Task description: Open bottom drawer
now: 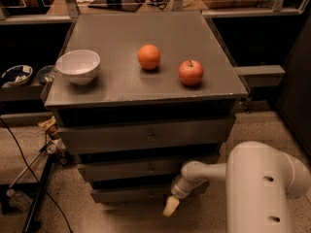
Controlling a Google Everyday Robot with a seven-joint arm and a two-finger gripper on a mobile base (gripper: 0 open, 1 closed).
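The bottom drawer [131, 193] is the slimmest grey front, lowest in the cabinet, and it looks closed. Its knob shows in this view. Above it sit the mid-sized drawer [146, 169] and the widest top drawer [146, 136], each with a small round knob. My gripper [169, 207] hangs at the end of the white arm [204, 171], just in front of the right part of the bottom drawer, its pale tip pointing down toward the floor.
On the cabinet top [121, 89] stand a white bowl [77, 66], an orange [148, 56] and a red apple [190, 72]. Cables and a stand [34, 178] lie on the floor to the left. A grey bar [257, 74] juts out at the right.
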